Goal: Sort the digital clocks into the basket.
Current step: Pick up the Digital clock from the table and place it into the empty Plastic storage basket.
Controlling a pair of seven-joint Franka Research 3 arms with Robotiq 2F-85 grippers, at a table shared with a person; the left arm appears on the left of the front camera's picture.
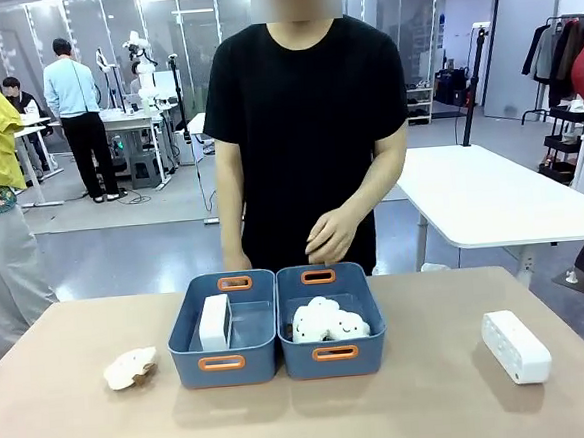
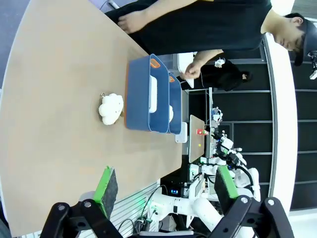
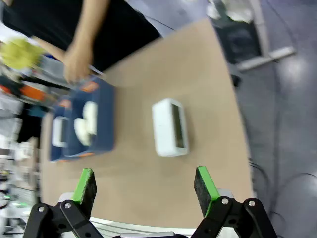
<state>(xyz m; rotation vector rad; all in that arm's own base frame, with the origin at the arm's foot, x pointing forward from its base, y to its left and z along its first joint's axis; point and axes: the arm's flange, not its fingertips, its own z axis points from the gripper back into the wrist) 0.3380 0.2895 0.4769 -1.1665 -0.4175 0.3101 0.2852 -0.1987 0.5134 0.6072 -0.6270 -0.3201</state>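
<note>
Table [image 1: 406,412]: broad light-brown tabletop with a matte surface, running the full width of the front view.

Person [image 1: 304,108]: black short-sleeved shirt, standing at the far edge directly behind the baskets. Higher hand [image 1: 331,234] is loosely curled above the far rims. Lower hand [image 1: 237,261] is down at the table edge.

Baskets: two blue rectangular plastic bins with orange-rimmed handle slots, side by side and touching at mid-table. Left basket [image 1: 187,359] is on the robot's left, right basket [image 1: 373,346] against it.

Digital clocks: white rounded-rectangular plastic boxes.
- First digital clock [image 1: 215,323] is inside the left basket, standing on edge in its left half.
- Second digital clock [image 1: 516,346] lies flat on the bare table on the robot's right, well apart from both baskets. The right wrist view shows its grey display facing sideways.

Plush toys: cream-white, fluffy, cloud-shaped.
- Plush cluster [image 1: 329,322] sits in the right basket.
- Loose plush toy [image 1: 130,368] lies on the table near the left basket's outer side, not touching it.

Left gripper [image 2: 165,191]: black fingers spread wide, nothing between the green pads [image 2: 106,188]. It looks across the table toward the loose plush toy and the baskets.

Right gripper [image 3: 145,191]: fingers also spread wide and empty. The second digital clock lies ahead of it, clear of the pads.
</note>
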